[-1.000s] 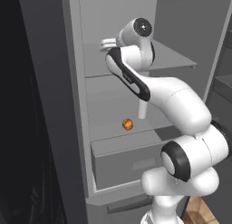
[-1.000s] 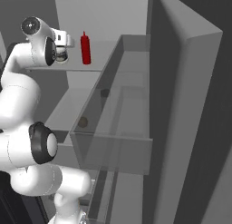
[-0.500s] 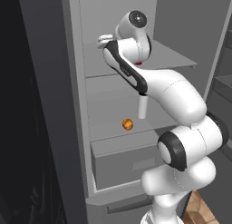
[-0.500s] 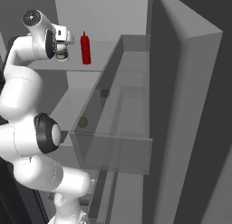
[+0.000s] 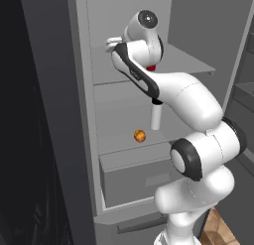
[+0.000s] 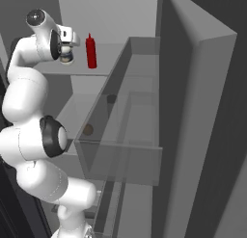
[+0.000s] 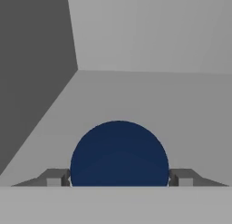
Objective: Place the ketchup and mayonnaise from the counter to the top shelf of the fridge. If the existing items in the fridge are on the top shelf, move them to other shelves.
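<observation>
One ketchup (image 6: pixel 90 51), one mayonnaise (image 7: pixel 119 153), one orange ball (image 5: pixel 140 136). The red bottle stands upright on the fridge's (image 6: pixel 144 20) top shelf (image 6: pixel 103 68), bare board around it toward 3 o'clock. The gripper (image 7: pixel 119 177) is closed on the mayonnaise at its dark blue lid, a finger pressed at each side, over that shelf at the bottle's 9 o'clock. The ball lies one board lower, near the front edge

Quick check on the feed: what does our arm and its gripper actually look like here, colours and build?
The arm is glossy white, built of rounded, bulbous segments with dark grey to black rings and caps at the joints. No cables show. The gripper has two small, blocky dark grey fingers, seen in the hand view.
</observation>
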